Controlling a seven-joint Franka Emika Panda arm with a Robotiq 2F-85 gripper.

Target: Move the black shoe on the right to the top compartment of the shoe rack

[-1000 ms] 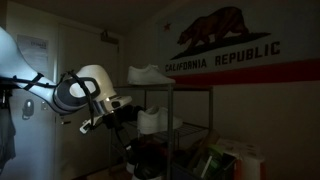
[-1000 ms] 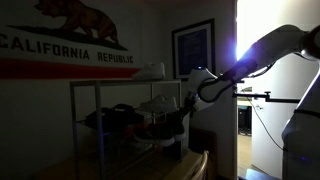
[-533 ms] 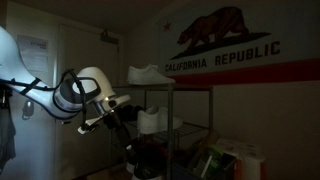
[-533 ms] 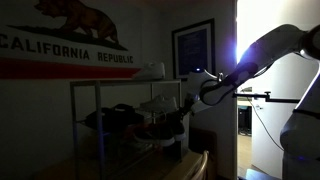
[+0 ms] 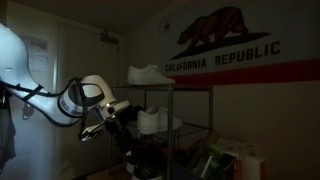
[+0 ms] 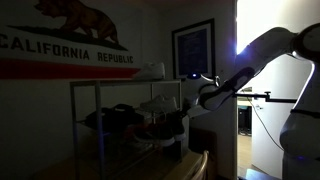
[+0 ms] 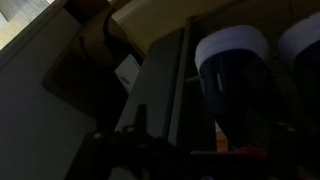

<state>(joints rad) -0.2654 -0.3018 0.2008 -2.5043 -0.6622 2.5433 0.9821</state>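
Note:
The scene is very dark. The shoe rack (image 5: 175,110) of thin dark poles also shows in the other exterior view (image 6: 100,100). In the wrist view a black shoe (image 7: 235,85) with a pale sole rim stands end-on just ahead, and a second like it (image 7: 303,40) stands to its right. My gripper (image 5: 124,135) is low at the rack's open end, by the middle tier, and also shows in an exterior view (image 6: 181,122). In the wrist view its fingers are in shadow at the bottom, but they are open.
An all-white low sneaker (image 5: 150,73) sits on the rack's top tier (image 6: 150,70). A white low sneaker (image 5: 150,120) stands on the middle tier. Bags and boxes (image 5: 230,160) are piled beside the rack. A flag hangs on the wall behind (image 5: 225,45).
The arm has dropped lower and the gripper has moved slightly closer to the rack's end. The shoes have not moved.

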